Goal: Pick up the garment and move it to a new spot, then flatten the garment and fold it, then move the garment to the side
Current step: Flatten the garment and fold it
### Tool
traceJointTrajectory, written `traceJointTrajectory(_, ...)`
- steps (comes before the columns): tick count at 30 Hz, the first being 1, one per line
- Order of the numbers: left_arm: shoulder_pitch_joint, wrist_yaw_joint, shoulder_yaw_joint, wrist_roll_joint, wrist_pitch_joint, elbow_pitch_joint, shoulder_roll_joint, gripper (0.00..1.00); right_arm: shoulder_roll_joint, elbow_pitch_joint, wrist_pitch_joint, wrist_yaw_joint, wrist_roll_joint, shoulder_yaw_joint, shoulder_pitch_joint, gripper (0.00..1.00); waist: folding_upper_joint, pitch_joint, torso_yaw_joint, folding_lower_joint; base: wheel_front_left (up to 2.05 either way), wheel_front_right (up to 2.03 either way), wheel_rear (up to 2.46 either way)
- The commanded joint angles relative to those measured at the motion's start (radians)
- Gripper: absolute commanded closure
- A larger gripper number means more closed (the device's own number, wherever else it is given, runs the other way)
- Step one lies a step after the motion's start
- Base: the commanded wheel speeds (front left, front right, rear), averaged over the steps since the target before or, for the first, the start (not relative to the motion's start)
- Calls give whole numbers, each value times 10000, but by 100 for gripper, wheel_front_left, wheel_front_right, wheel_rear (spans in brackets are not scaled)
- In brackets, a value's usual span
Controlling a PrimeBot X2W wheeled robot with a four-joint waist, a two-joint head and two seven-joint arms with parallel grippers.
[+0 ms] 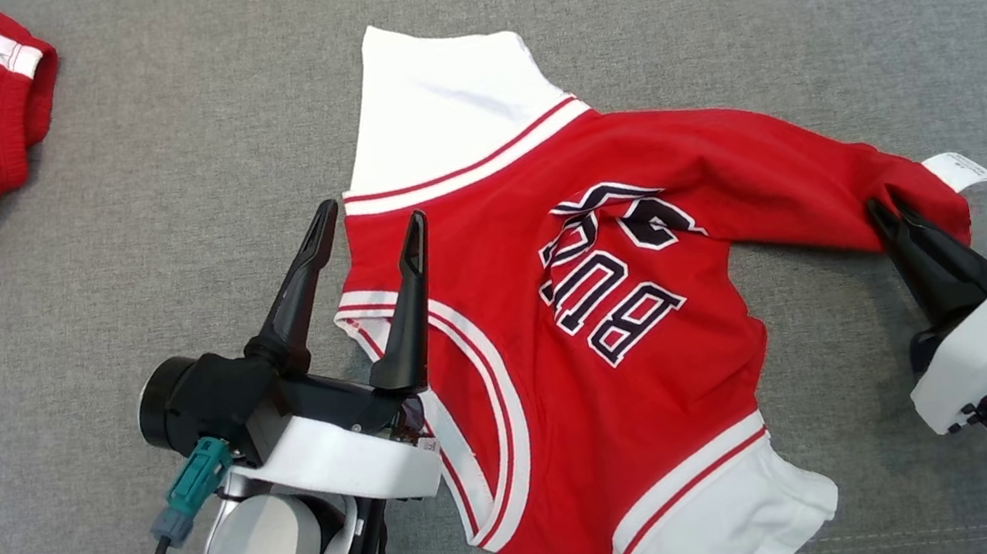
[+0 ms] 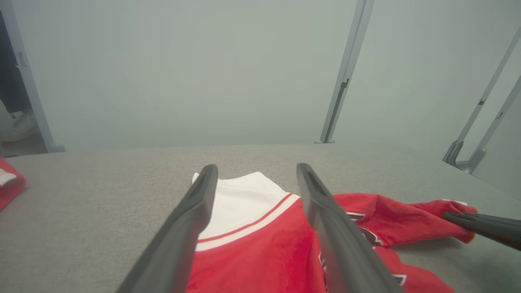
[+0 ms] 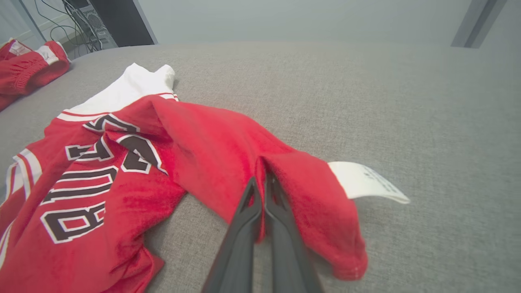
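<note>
Red garment [image 1: 560, 306] pinched by right end effector [image 1: 888, 209].

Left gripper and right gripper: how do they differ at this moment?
The left gripper stands open, jaws wide apart; the right gripper is shut. The left gripper holds nothing; the right gripper pinches a red corner of the jersey beside its white label. Both have long dark fingers.

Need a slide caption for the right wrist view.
Right gripper shut on a fold of the red jersey, beside its white tag, on grey cloth.
</note>
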State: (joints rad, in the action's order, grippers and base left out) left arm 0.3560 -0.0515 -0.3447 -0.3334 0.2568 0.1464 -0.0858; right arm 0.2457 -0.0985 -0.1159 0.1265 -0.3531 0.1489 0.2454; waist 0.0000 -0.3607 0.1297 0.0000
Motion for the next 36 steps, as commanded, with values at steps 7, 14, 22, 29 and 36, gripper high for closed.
traceJointTrajectory(7,-62,124,372,25,-147,-241,-343,0,-362,37,-26,42,274,-108,-378,0,0,353,-176,0,0,0,0)
traceJointTrajectory(14,-521,532,850,-70,-376,-383,-794,0,-162,850,587,42,42,-332,-1274,0,0,866,-683,0,0,0,0)
traceJointTrajectory(22,-1072,1154,1658,-211,-253,-485,-1160,0,-45,897,2675,42,754,-929,-1537,0,0,1527,-1223,0,0,0,0)
traceJointTrajectory(29,-1638,1659,2390,-350,-88,25,-1312,0,-278,-177,3581,42,1309,-981,-1541,0,0,2011,-1363,0,0,0,0)
traceJointTrajectory(36,-2212,1464,2827,-607,16,320,-1354,0,-602,-821,3751,42,1369,-1005,-1860,0,0,2453,-1368,0,0,0,0)
